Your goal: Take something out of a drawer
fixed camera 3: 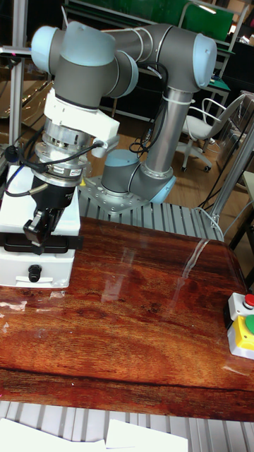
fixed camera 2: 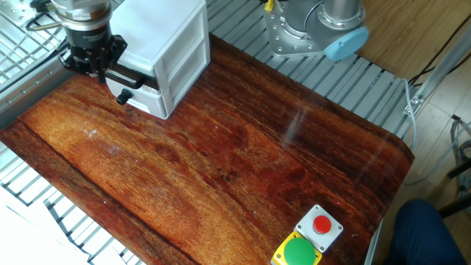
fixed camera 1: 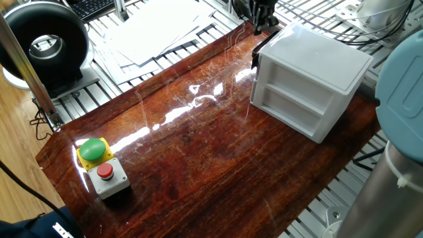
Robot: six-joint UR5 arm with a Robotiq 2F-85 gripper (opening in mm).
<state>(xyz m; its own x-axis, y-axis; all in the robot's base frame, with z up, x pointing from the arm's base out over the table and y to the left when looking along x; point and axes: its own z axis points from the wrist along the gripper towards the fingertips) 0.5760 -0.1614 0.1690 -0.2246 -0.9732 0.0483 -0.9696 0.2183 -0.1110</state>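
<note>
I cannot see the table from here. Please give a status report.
Gripper hangs above the upper drawer front; jaws nearly shut. Drawer looks shut. No cube visible. Button box far across the table, not in the way.
</note>
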